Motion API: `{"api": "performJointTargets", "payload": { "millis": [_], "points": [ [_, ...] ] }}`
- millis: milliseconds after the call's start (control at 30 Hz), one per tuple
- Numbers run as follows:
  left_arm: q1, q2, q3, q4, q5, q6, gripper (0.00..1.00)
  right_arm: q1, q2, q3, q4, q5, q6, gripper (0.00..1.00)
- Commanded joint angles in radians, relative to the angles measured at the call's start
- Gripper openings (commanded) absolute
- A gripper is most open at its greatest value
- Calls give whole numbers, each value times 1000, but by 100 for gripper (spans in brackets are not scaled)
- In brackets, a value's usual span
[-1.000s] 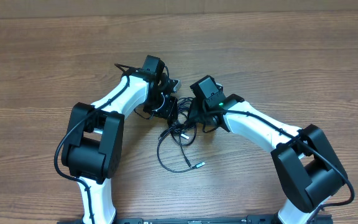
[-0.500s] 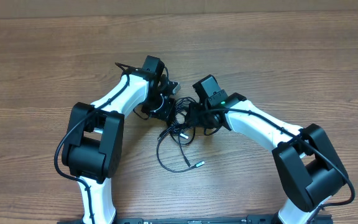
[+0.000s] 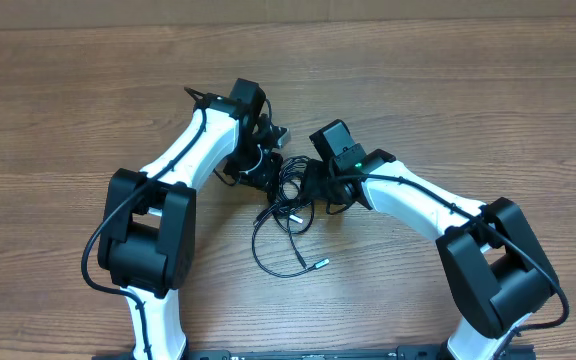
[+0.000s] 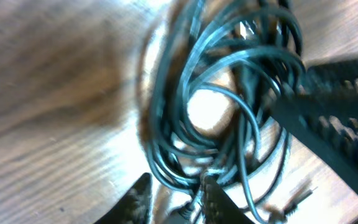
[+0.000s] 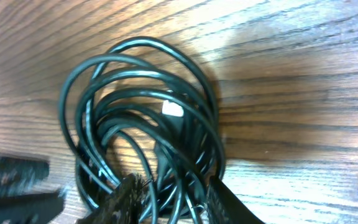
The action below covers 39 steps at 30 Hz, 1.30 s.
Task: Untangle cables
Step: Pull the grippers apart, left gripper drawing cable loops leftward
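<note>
The cables (image 3: pixel 290 190) are thin black cords bunched in a coil at the table's middle, with one loose loop trailing toward me to a small plug end (image 3: pixel 320 264). My left gripper (image 3: pixel 268 172) reaches into the coil from the left. In its wrist view the coil (image 4: pixel 160 149) crosses its fingertips, which stand narrowly apart (image 4: pixel 176 193), with strands against the right finger. My right gripper (image 3: pixel 309 189) comes in from the right, open (image 5: pixel 173 186), with several strands of the coil (image 5: pixel 194 134) lying between its fingers.
The wooden table (image 3: pixel 468 90) spreads all round the bundle. The two grippers sit very close together over the coil. The right gripper's ribbed finger (image 4: pixel 334 112) shows in the left wrist view, and the left gripper (image 5: pixel 11 177) shows dark in the right wrist view.
My left arm has lifted its gripper a little higher. My right gripper has opened partway. The coil itself has barely moved.
</note>
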Motion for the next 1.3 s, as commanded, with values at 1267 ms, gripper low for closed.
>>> {"api": "performJointTargets", "payload": {
  "millis": [1267],
  "points": [
    [-106, -32, -18, 38, -152, 13, 4, -132, 151, 5, 56, -286, 9, 33]
  ]
}}
